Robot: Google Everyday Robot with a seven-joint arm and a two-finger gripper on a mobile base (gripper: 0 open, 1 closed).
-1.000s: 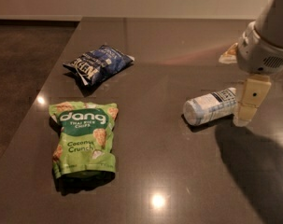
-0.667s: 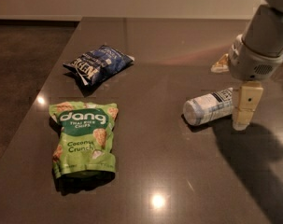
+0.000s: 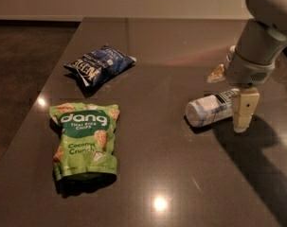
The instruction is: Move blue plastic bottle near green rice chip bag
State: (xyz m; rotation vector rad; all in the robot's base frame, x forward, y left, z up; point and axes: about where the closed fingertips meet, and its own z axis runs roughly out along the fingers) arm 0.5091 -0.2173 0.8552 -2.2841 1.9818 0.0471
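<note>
The blue plastic bottle [image 3: 210, 109] lies on its side on the dark table [image 3: 162, 164], right of centre, its label facing up. My gripper [image 3: 231, 92] hangs over the bottle's right end and is open. One tan finger [image 3: 245, 109] stands in front of that end and the other finger [image 3: 217, 74] shows behind it. The bottle's cap end is hidden by the near finger. The green rice chip bag [image 3: 85, 140] lies flat at the front left, well apart from the bottle.
A dark blue crinkled chip bag [image 3: 99, 64] lies at the back left of the table. The table's left edge [image 3: 48, 79] drops to a dark floor. My arm's shadow falls across the table's right front.
My gripper has moved down and slightly left, so its fingers now sit on either side of the bottle's right end. The bottle and both bags have not moved.
</note>
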